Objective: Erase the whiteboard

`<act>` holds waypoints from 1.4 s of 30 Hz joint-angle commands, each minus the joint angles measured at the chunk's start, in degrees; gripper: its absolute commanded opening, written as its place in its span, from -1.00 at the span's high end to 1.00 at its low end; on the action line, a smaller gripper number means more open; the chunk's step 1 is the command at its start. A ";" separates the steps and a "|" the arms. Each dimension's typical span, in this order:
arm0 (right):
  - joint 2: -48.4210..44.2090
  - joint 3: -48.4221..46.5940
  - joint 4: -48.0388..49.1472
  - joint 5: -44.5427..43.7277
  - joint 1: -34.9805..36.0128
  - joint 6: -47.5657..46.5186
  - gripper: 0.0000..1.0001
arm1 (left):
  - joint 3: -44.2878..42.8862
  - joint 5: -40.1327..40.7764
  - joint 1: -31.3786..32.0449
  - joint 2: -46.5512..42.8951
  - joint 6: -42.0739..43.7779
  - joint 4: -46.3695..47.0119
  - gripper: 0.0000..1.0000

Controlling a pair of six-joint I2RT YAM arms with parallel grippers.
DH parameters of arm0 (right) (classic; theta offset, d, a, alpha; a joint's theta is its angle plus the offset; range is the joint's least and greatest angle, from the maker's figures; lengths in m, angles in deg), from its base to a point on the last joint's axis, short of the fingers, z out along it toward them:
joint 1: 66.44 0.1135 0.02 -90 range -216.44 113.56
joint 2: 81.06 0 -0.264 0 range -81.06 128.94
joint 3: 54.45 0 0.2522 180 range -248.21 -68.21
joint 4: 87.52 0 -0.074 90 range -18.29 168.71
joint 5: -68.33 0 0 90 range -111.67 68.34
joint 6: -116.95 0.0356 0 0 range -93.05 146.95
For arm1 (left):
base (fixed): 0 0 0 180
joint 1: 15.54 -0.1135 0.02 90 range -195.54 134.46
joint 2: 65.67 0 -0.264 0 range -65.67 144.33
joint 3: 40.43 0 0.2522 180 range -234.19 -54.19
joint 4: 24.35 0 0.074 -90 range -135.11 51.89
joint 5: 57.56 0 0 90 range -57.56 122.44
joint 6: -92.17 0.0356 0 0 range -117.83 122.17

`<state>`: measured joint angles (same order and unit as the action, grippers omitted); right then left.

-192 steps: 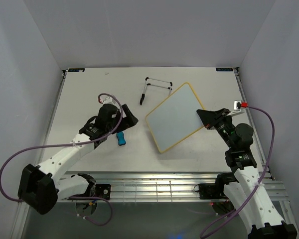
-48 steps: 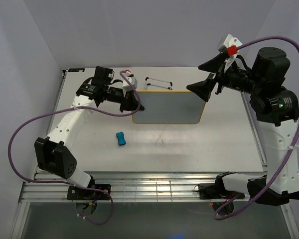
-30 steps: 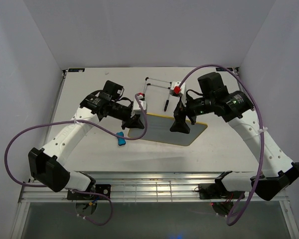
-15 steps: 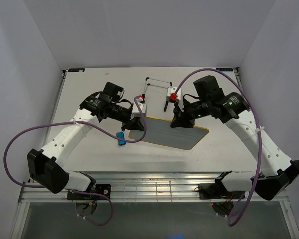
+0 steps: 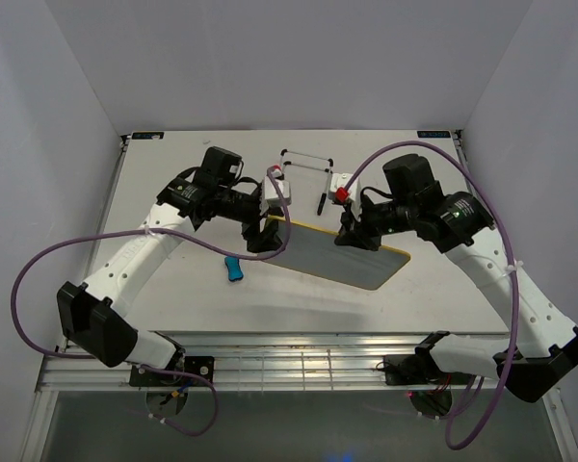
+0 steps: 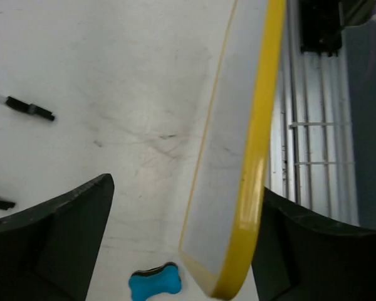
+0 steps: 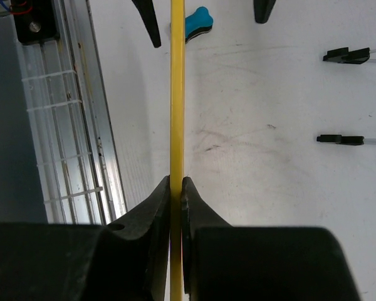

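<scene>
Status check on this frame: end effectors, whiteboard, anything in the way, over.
Right end effector shut on whiteboard frame, board tilted up. Left end effector open, straddling the board's left end. Blue eraser lying loose, ungripped.

The whiteboard [image 5: 339, 256] is hanging tilted over the middle of the table [image 5: 173, 173]. The right gripper [image 5: 352, 234] is pinching its far long edge, one finger on each face. The left gripper [image 5: 261, 237] is sitting at the board's left end, its fingers spread wide with the corner lying between them; whether either is touching it I cannot tell. The eraser [image 5: 233, 269] is lying on the table just left of that corner, slightly nearer the arms' bases. Behind the board a wire stand is lying on the table, toward the far edge.
</scene>
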<state>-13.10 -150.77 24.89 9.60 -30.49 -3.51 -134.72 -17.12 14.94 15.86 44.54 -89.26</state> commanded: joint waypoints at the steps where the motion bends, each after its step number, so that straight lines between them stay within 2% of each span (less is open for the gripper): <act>1: -0.73 -1.45 3.11 -1.38 0.18 0.49 0.85 | -0.16 9.72 -0.33 -2.78 -11.34 10.54 -0.96; 7: 1.11 -3.21 4.08 -8.05 0.18 0.84 0.85 | 0.11 18.25 -0.42 -6.56 -17.91 15.11 -0.96; 10: 2.78 -3.92 5.74 -12.80 0.18 1.45 0.85 | 0.29 31.42 -0.42 -9.55 -25.19 16.88 -0.96; 14: 5.50 -5.94 8.55 -16.23 0.09 2.50 0.85 | 2.04 38.91 -0.42 -15.52 -30.22 18.02 -0.96; 15: 5.95 -6.29 9.34 -17.54 0.09 2.51 0.85 | 3.79 43.54 -0.42 -17.01 -32.07 19.50 -0.96; 19: 9.02 -9.71 12.95 -18.87 -0.87 2.07 0.85 | 9.15 52.08 -0.42 -24.04 -39.72 20.39 -0.96; 21: 12.36 -14.00 13.31 -18.52 -1.75 2.07 0.85 | 13.18 51.32 -0.42 -26.33 -41.75 21.53 -0.96; 24: 17.28 -18.67 13.39 -16.77 -4.03 1.81 0.85 | 24.34 47.82 -0.42 -31.86 -46.04 25.47 -0.96; 25: 18.51 -21.82 13.57 -16.24 -4.91 1.63 0.85 | 30.03 47.89 -0.42 -33.36 -47.19 26.45 -0.96; 30: 27.91 -29.74 14.18 -12.29 -7.20 0.75 0.85 | 44.83 48.68 -0.42 -44.00 -50.63 33.56 -0.96; 38: 43.20 -46.79 12.69 -9.38 -8.17 -1.80 0.85 | 46.78 54.22 -0.42 -45.15 -49.49 32.88 -0.96; 42: 45.41 -47.60 13.13 -7.28 -8.26 -5.04 0.85 | 46.69 52.90 -0.42 -44.27 -49.66 32.87 -0.96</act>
<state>33.65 -194.18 34.07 -1.39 -38.69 -5.10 -86.72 34.94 14.57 -28.64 -4.36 -57.53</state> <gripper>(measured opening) 0.120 0.979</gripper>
